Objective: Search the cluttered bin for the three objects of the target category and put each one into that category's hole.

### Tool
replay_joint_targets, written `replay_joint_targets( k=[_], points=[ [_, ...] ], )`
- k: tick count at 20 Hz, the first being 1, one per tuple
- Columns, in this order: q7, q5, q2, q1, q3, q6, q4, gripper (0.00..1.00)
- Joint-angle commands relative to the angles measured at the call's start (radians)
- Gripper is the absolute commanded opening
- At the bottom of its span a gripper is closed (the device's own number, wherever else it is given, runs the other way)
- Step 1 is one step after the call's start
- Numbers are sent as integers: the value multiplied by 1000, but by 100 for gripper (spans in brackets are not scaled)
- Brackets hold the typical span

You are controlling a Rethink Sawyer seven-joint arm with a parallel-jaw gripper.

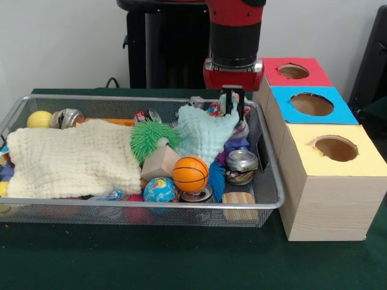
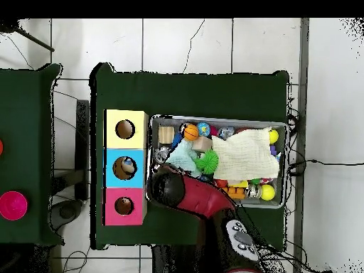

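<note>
1. The red and black arm [image 1: 234,36] drops into the far right corner of the wire bin [image 1: 266,199], its pincer [image 1: 232,104] low over the pale green cloth [image 1: 204,136]; the dark fingers stand close together, pinching the cloth.
2. Only the front view shows the pincer; from overhead the arm's dark wrist [image 2: 168,186] covers it and that corner of the bin.
3. Only the overhead view shows something lying inside the blue box's hole [image 2: 126,168]; the yellow box's hole [image 2: 125,129] and the red box's hole [image 2: 124,206] look dark.
4. The three boxes stand in a row touching one another just beside the bin on the green desk [image 1: 181,260].
5. A large cream cloth [image 1: 72,160] hides much of the bin's left half.
6. In the open lie a small basketball [image 1: 190,174], a globe ball [image 1: 159,190], a green spiky ball [image 1: 150,138], a wooden block [image 1: 159,162], a crushed can [image 1: 242,166] and a yellow ball [image 1: 39,119].
</note>
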Motion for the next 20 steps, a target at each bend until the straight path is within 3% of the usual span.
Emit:
replay_joint_targets(
  k=[1, 9, 15, 20],
  points=[
    [117, 6, -132, -51, -23, 350, -139, 0],
    [-61, -62, -142, -207, 41, 506, -199, 0],
    [-153, -111, -56, -316, 117, 545, -292, 0],
    [-171, -146, 2, -372, 175, 533, -347, 0]
  ],
)
